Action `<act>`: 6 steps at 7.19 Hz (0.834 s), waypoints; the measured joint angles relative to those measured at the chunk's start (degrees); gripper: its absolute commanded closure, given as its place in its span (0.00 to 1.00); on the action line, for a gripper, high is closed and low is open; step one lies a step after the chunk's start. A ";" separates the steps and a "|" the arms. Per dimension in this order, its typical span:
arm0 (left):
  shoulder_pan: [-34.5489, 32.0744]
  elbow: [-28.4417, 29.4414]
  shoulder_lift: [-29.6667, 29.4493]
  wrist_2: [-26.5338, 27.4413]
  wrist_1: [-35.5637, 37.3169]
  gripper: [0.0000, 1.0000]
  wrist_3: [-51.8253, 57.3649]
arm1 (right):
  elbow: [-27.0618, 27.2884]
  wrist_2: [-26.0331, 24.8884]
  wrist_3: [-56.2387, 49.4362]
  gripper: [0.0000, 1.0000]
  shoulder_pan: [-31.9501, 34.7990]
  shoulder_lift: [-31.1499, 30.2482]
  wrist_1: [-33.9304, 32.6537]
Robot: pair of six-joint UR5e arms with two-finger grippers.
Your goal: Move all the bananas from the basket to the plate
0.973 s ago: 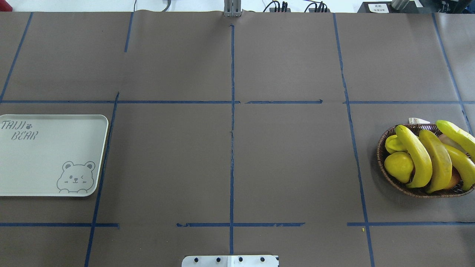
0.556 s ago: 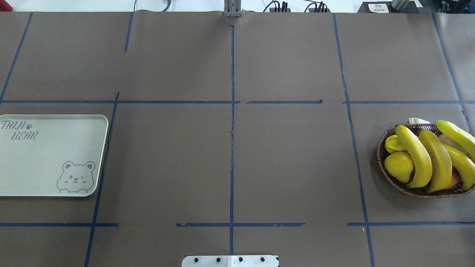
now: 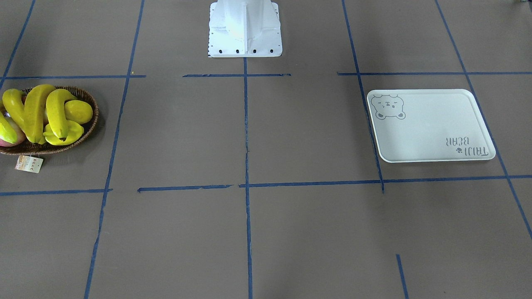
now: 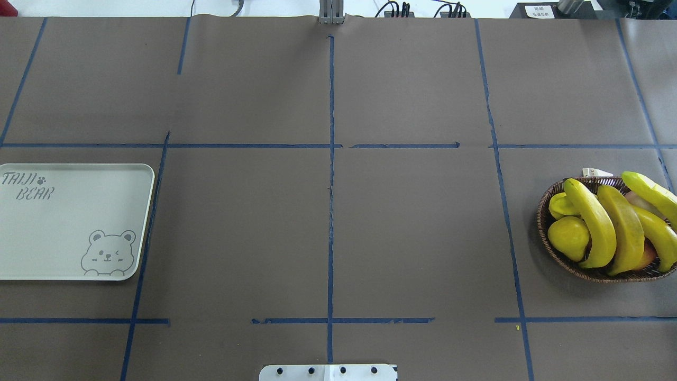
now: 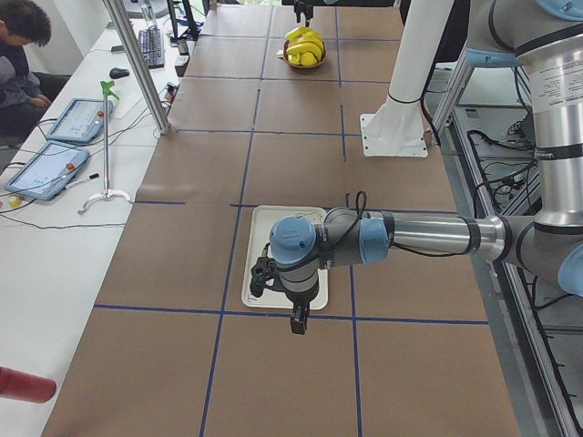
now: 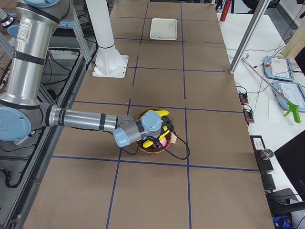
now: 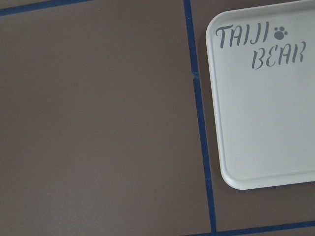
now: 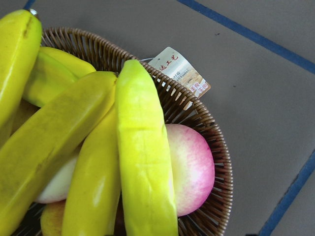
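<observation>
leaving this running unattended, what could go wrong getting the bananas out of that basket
The bananas lie stacked over a lemon and a peach; lifting one may drag a neighbour or roll fruit out of the basket.
One banana overhangs the rim; a nudge might tip it out.
The plate sits far across the table: a long carry for glossy fruit.

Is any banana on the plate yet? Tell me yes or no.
No, the plate is bare; all four bananas lie in the basket.

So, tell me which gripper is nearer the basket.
Right. The right gripper hangs above the basket; the left gripper is at the table's other end, beyond the plate's edge.
</observation>
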 measured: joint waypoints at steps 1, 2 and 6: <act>0.00 0.02 0.00 -0.04 0.00 0.00 0.00 | -0.53 -0.25 0.27 0.14 -0.37 0.40 -0.01; 0.00 0.02 0.00 -0.04 0.00 0.00 0.00 | -0.65 -0.20 1.09 0.15 -0.98 0.54 0.19; 0.00 0.12 0.00 -0.06 0.00 0.00 0.00 | -0.77 0.12 3.86 0.52 -3.48 -0.22 2.40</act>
